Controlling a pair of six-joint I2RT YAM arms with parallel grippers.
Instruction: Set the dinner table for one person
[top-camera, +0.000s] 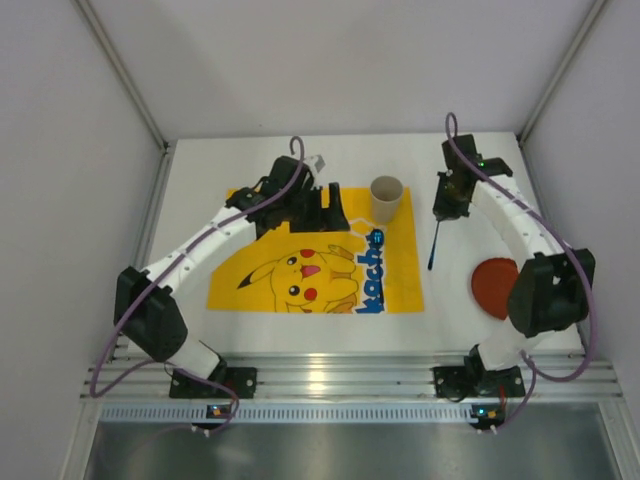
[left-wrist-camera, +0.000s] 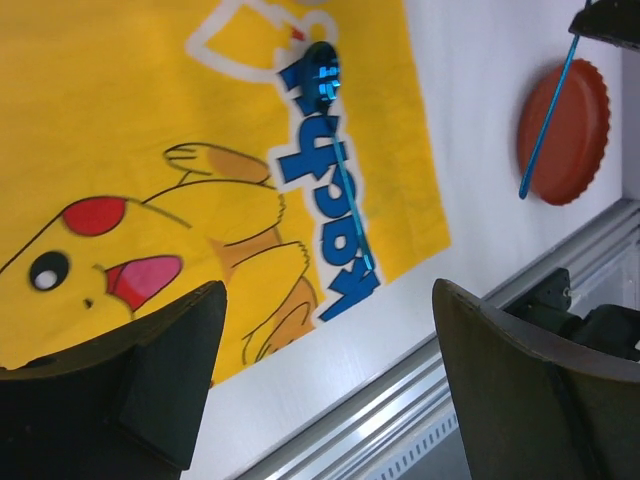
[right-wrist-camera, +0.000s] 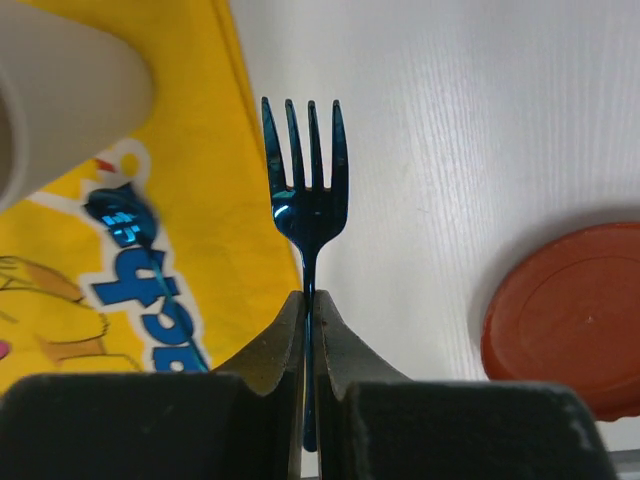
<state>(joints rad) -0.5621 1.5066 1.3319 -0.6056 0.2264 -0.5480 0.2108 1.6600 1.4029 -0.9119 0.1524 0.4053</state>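
The white dinner table (top-camera: 195, 185) carries a yellow Pikachu-print cloth (top-camera: 310, 265). My right gripper (top-camera: 450, 203) is shut on the handle of a blue fork (right-wrist-camera: 306, 195), held above the table right of the cloth, tines pointing away from the gripper. The fork also shows in the top view (top-camera: 434, 248) and the left wrist view (left-wrist-camera: 548, 115). A blue spoon (left-wrist-camera: 335, 150) lies on the cloth's blue lettering. A beige cup (top-camera: 386, 198) stands at the cloth's far right corner. A red plate (top-camera: 495, 287) lies on the table at the right. My left gripper (left-wrist-camera: 330, 380) is open and empty over the cloth's far part.
The metal rail (top-camera: 330, 380) runs along the near table edge. White walls close in the far, left and right sides. The right arm's elbow (top-camera: 550, 290) hangs over part of the red plate.
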